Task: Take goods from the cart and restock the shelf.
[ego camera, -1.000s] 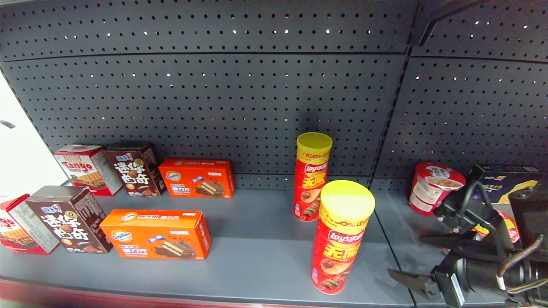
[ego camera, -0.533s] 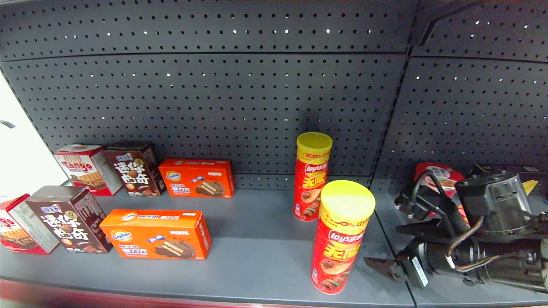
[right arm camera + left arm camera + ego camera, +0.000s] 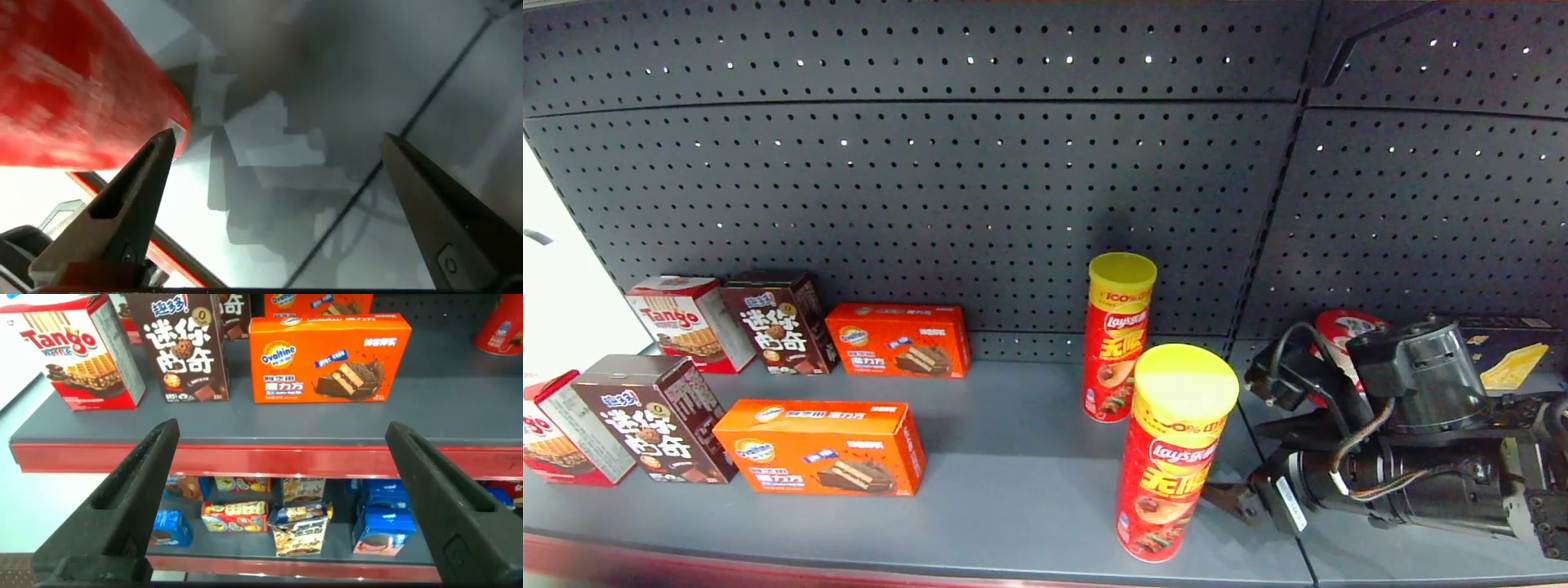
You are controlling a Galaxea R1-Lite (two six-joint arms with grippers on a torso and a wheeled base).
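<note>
The right tool [image 3: 1240, 459], spread wide and empty, has slid left along the shelf [image 3: 1013, 490] to just beside the upright front chip can [image 3: 1176, 453], likely to grip or straighten it.

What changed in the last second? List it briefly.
The right claw, open, slid left along the grey shelf toward the front red chip can with the yellow lid. That can, the rear red can and the cardboard snack boxes stayed put.
</note>
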